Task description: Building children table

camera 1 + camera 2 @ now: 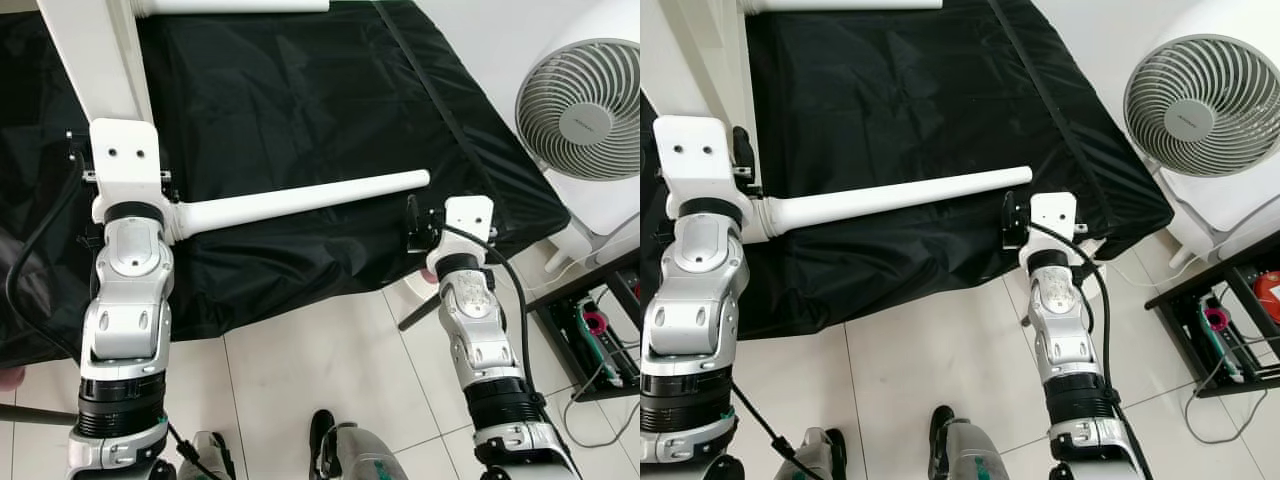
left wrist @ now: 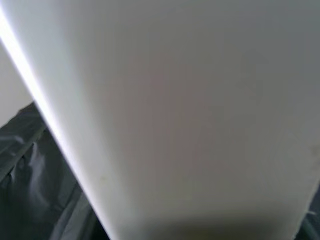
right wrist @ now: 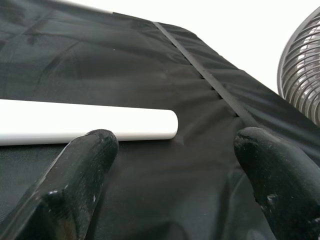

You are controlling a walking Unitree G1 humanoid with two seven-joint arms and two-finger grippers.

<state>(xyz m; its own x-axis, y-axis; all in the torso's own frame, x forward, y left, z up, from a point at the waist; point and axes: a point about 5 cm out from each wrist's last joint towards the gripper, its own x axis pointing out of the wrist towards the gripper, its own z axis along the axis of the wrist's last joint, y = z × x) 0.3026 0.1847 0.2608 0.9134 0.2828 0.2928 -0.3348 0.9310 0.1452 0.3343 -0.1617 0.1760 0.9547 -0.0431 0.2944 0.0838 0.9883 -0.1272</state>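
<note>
A black crinkled fabric sheet [image 1: 300, 120] is spread over white floor tiles [image 1: 330, 370]. One tapered white table leg [image 1: 300, 200] is seemingly fitted to the white tabletop panel [image 1: 95, 60]; the right gripper [image 3: 175, 150] fingers are spread apart near its tip, the left gripper's cannot be told.

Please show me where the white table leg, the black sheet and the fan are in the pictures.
white table leg [image 1: 300, 199]: left eye view, middle of its round shaft.
black sheet [image 1: 300, 90]: left eye view, bare wrinkled part above the leg.
fan [image 1: 1200, 105]: right eye view, front grille near the hub.

A home room is suggested by the pale tiled floor [image 1: 330, 370], a white fan [image 1: 585, 110] and a low shelf [image 1: 590, 320].
</note>
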